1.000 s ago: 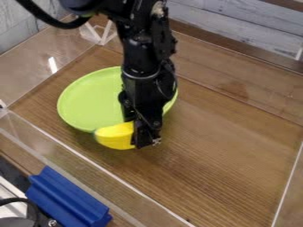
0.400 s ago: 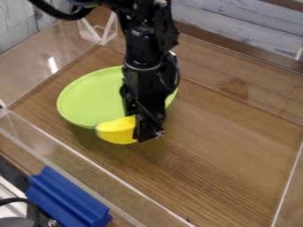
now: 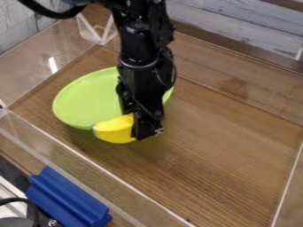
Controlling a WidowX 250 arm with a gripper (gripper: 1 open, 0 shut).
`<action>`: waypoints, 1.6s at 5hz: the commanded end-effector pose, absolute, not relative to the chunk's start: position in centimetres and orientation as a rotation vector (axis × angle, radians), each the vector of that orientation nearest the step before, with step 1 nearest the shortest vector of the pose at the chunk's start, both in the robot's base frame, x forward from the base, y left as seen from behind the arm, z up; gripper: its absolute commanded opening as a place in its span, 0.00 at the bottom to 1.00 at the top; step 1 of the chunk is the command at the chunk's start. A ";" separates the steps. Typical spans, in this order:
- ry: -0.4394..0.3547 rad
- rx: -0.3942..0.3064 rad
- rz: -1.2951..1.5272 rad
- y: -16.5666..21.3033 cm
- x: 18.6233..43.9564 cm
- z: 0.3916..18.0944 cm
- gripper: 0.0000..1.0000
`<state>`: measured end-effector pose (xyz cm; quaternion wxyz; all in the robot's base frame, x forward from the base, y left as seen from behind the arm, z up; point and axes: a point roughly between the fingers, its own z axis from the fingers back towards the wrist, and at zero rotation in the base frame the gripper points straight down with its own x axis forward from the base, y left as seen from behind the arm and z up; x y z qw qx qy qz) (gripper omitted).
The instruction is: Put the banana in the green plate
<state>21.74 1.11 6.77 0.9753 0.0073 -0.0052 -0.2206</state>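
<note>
The banana, a small bright yellow half-moon chunk, hangs at the near right rim of the green plate. My gripper comes down from above and is shut on the banana's right end. The black arm covers the right part of the plate. The plate sits on the wooden table, left of centre. Whether the banana touches the plate's rim or the table I cannot tell.
A clear plastic wall borders the table on the left and near side. A blue object lies outside it at the bottom left. Bare wooden tabletop stretches to the right of the arm.
The gripper with the banana has shifted slightly left and up toward the plate. The plate has slid a little to the left.
</note>
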 end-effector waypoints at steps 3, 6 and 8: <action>-0.093 0.026 -0.366 1.7 22.4 7.3 0.00; -0.124 0.026 -0.317 1.9 22.8 6.8 0.00; -0.137 0.028 -0.283 2.1 23.0 6.6 0.00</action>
